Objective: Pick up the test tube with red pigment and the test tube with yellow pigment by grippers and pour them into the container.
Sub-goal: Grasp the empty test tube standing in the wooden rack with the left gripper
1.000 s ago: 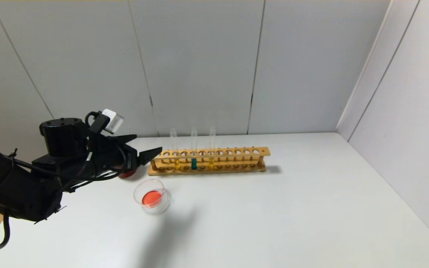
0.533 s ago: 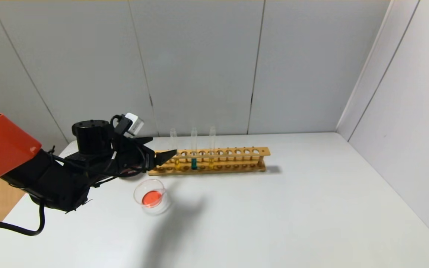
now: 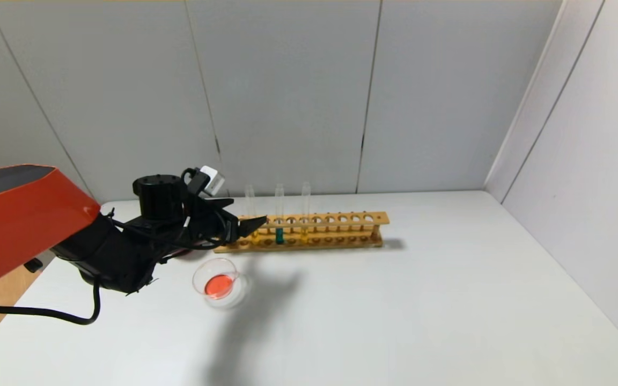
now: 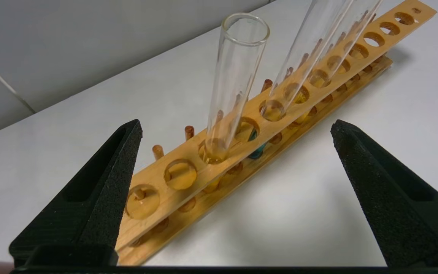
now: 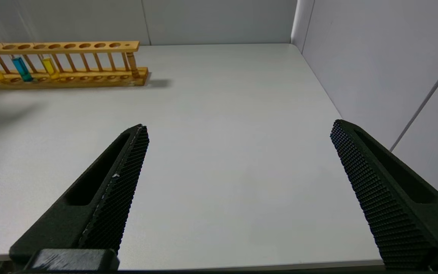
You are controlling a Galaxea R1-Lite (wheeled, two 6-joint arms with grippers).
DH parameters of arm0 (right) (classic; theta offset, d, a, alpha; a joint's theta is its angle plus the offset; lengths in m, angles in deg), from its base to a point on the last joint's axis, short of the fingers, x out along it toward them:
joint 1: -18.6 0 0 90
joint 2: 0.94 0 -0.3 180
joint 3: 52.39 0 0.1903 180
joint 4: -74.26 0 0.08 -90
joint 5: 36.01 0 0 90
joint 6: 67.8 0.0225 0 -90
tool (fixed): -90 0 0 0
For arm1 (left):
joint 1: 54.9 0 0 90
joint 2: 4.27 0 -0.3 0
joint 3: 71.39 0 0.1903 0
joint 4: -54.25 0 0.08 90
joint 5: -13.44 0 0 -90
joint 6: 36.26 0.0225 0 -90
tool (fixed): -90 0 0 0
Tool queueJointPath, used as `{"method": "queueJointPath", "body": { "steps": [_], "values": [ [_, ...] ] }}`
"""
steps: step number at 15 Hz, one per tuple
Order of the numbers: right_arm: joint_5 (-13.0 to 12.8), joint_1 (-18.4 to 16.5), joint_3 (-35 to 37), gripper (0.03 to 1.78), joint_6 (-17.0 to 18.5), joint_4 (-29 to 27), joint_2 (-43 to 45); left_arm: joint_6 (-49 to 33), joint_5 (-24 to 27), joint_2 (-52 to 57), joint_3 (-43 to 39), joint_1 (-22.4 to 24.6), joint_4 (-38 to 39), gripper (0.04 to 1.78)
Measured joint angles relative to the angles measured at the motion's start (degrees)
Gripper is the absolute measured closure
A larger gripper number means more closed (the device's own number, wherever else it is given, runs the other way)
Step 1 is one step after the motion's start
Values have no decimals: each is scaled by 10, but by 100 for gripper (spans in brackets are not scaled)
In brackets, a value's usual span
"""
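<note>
Yellow-pigment test tube [image 4: 228, 95] stands in the wooden rack [image 3: 341, 231], directly before the left tool [image 4: 236, 129], whose jaws gape apart, empty.

Clear glass, pale wood, matt black plastic.
Smooth glossy glass on test tubes [image 4: 234, 83] and container [image 3: 219, 282]; unvarnished light wood on rack [image 3: 341, 228]; grainy matt fingers [image 4: 108, 179] on left gripper [image 4: 236, 133]; smooth matt white table [image 3: 395, 311].

White table [image 3: 421, 300] carries a wooden tube rack [image 3: 330, 231] near the back wall, a glass container [image 3: 219, 282] (red liquid inside) in front, possibly a dark red cup [image 3: 183, 252] beside it.
</note>
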Motion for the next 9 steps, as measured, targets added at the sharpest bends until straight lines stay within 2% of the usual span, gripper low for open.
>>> {"method": "queueJointPath", "body": {
  "steps": [3, 5, 7, 9],
  "values": [
    [0, 0, 0, 6, 0, 0, 0, 0, -1, -13, 21, 0, -21, 12],
    [0, 0, 0, 6, 0, 0, 0, 0, -1, -16, 24, 0, -21, 27],
    [0, 0, 0, 6, 0, 0, 0, 0, -1, -20, 31, -1, -21, 52],
    [0, 0, 0, 6, 0, 0, 0, 0, 0, -27, 47, -1, -22, 89]
  ]
}}
